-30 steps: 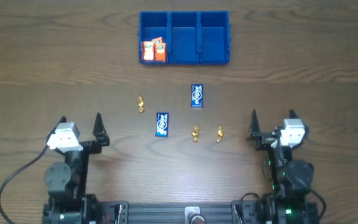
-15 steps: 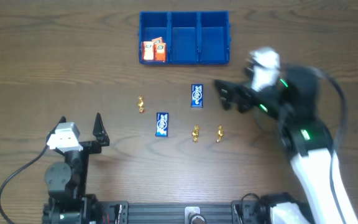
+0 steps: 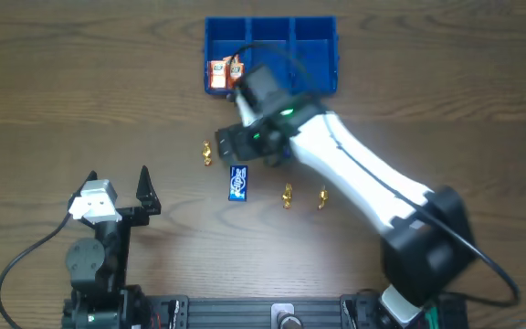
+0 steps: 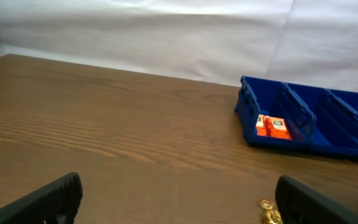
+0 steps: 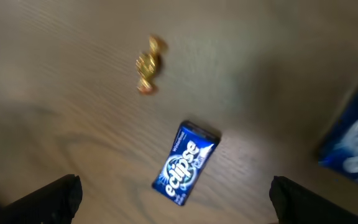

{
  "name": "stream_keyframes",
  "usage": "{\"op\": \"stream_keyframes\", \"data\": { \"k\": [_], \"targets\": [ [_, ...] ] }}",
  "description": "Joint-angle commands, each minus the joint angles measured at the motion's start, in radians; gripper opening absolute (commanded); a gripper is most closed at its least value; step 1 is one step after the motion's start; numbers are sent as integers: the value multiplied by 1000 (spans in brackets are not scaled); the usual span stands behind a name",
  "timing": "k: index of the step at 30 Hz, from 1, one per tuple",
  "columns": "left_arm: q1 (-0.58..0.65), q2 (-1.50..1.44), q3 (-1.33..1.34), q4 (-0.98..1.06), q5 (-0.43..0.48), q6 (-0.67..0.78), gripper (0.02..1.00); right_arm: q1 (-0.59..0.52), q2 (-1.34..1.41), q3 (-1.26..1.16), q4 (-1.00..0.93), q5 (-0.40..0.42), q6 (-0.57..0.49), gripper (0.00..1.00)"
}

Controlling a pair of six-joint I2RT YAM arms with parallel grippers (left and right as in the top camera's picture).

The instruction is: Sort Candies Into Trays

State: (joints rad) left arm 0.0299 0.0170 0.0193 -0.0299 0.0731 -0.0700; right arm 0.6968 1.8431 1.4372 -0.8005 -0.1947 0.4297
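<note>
Right gripper (image 3: 249, 146): fingers spread wide and holding nothing, poised over the blue pack (image 3: 238, 183); its arm lies stretched across the middle of the table (image 3: 464, 100).
Blue pack: flat on the wood near the table's centre, on the near side of the tray; the right wrist camera looks down on it between the two fingers, clear of both.
Second pack (image 5: 353, 146): a blurred blue packet off to one side of the first.
Left gripper (image 3: 119, 175): fingers apart, holding nothing, at the table's left, well apart from the candies.
Tray (image 3: 295, 20): blue, three compartments, at the table's far edge.
Orange candies (image 3: 215, 77): three in the tray's left compartment.
Gold candies (image 3: 288, 196): three loose on the wood; one just up-left of the blue pack, two side by side to its right.
</note>
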Motion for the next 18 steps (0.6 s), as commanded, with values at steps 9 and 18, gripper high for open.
{"op": "stream_keyframes", "data": {
  "k": [9, 18],
  "targets": [
    [3, -4, -14, -43, 13, 14, 996, 143, 185, 25, -34, 198, 334, 952],
    [3, -4, -14, -43, 13, 14, 996, 148, 245, 25, -42, 236, 439, 860]
  ]
}}
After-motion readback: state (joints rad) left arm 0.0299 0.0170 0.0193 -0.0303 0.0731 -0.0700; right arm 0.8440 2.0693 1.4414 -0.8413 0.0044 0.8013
